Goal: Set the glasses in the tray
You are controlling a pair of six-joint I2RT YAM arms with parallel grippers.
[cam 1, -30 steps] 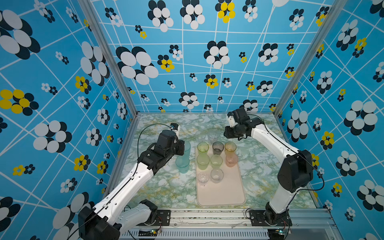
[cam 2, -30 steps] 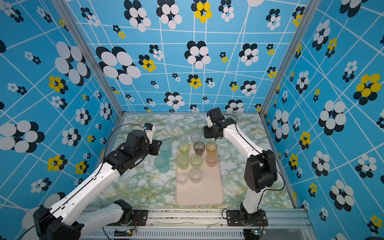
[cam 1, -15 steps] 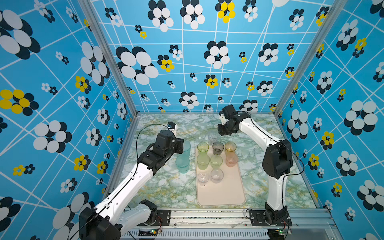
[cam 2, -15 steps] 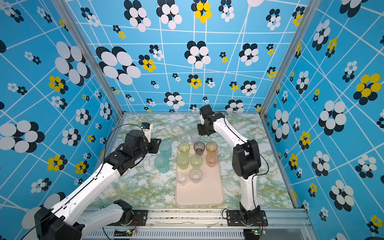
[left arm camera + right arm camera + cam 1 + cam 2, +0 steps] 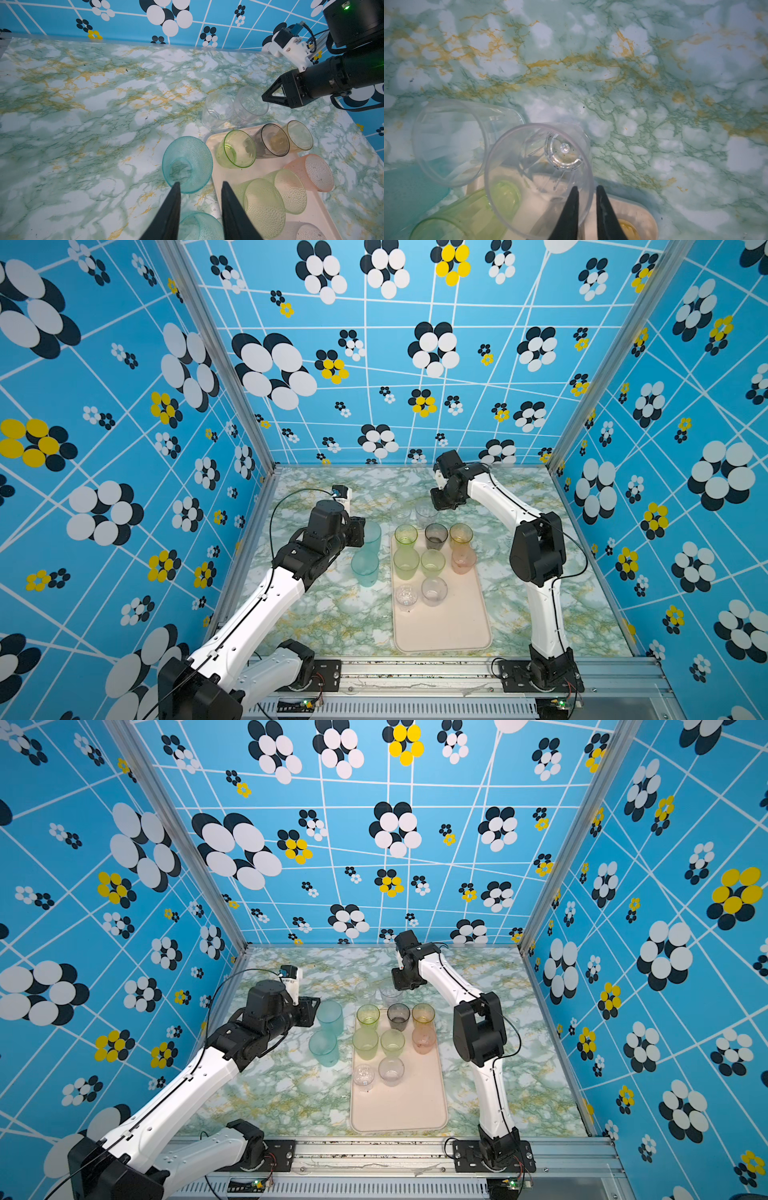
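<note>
Fingers of the right arm (image 5: 572,200) stand narrowly parted astride the wall of a clear faceted tumbler (image 5: 537,166); whether they pinch it, I cannot tell. High above the marbled table (image 5: 83,104), the left fingers (image 5: 175,193) hover empty and part open near a teal dimpled tumbler (image 5: 187,164), with the pale cream rectangular tray (image 5: 440,622) just beside them.

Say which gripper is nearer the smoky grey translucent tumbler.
Right. The right gripper is just behind the grey tumbler, at a clear tumbler; the left gripper is left of the tray, by a teal tumbler.
</note>
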